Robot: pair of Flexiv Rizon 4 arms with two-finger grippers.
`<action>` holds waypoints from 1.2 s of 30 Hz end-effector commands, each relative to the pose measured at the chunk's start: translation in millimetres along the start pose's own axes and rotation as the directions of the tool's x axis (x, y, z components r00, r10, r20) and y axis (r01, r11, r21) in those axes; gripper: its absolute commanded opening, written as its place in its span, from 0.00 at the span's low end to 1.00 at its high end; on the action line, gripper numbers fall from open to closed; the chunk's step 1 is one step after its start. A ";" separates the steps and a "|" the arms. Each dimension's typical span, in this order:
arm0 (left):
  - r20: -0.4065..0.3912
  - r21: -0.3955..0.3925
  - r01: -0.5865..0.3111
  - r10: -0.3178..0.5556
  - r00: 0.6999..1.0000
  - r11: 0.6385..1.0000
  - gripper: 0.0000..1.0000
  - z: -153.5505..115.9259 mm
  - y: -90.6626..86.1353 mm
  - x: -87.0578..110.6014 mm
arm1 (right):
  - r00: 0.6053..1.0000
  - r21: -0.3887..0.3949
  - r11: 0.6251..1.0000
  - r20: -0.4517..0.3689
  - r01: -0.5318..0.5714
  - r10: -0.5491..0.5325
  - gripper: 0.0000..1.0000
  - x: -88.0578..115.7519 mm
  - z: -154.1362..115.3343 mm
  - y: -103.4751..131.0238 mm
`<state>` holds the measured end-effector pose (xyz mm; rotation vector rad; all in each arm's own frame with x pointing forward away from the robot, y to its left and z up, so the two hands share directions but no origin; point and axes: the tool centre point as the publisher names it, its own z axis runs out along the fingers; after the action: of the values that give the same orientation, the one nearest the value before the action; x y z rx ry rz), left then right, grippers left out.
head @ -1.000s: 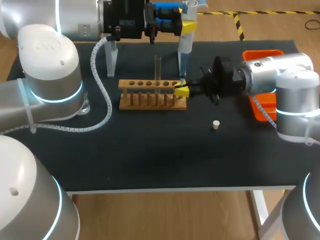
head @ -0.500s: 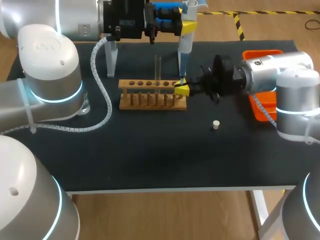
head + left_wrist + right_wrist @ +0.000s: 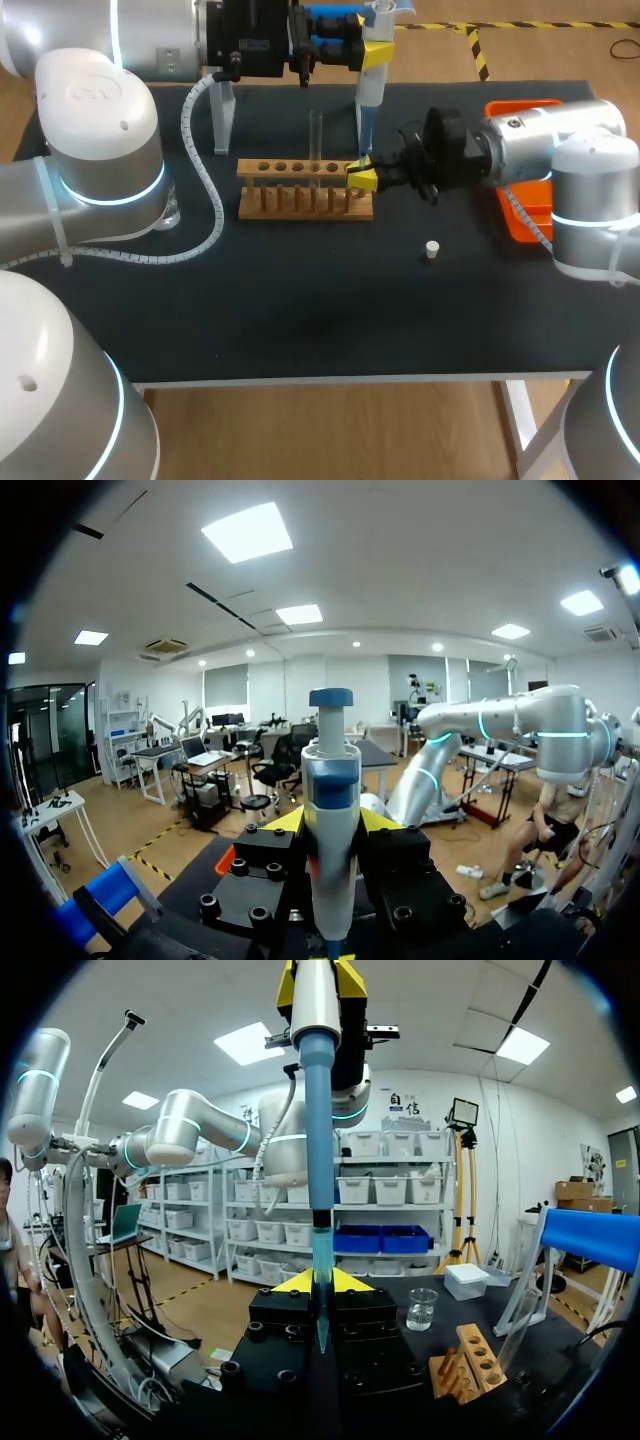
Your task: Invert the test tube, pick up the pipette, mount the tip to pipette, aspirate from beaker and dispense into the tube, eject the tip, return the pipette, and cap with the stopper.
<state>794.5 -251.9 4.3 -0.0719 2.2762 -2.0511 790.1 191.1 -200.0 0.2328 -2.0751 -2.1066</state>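
The left hand (image 3: 370,50) hangs high over the far side of the surface (image 3: 300,300), its yellow fingers pressed against both sides of the pipette (image 3: 368,95), which it holds upright with the blue button on top. In the left wrist view the grey body of the pipette stands straight up between those two fingers.

Straight below the left hand, the pipette narrows into its blue tip (image 3: 362,140). The right hand (image 3: 363,178) comes in level from the right and meets that tip. Its two yellow fingers are drawn together and clamped on the lower part of the tip, one on each side. In the right wrist view the tip runs down between the fingers and its point shows just past them.

The wooden rack (image 3: 305,190) lies well below the right hand, clear of its fingers. The tube (image 3: 316,140) stands upright in the rack. The small white stopper (image 3: 432,249) lies on the surface on the near side of the right hand, well apart from it. The beaker (image 3: 422,1310) stands far ahead of the right hand, beyond the rack. An orange tray (image 3: 520,108) sits behind the right arm.
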 end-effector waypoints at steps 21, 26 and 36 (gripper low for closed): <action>0.002 0.001 0.000 0.000 1.000 1.000 0.00 -0.6 0.2 0.8 | 1.000 -0.021 1.000 -0.004 -0.022 0.022 0.00 2.7 2.9 3.4; 0.002 0.001 0.000 0.000 1.000 1.000 0.00 -0.6 0.2 0.8 | 1.000 -0.021 1.000 -0.003 -0.018 0.018 0.00 2.5 3.2 6.1; 0.002 0.001 0.000 0.000 1.000 1.000 0.00 -0.6 0.2 0.8 | 1.000 -0.026 1.000 -0.001 -0.011 0.011 0.00 0.9 2.3 13.7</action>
<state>794.5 -251.9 6.5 -0.0712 2.2734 -2.0526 789.7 194.3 -191.6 0.2191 -2.0393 -2.1265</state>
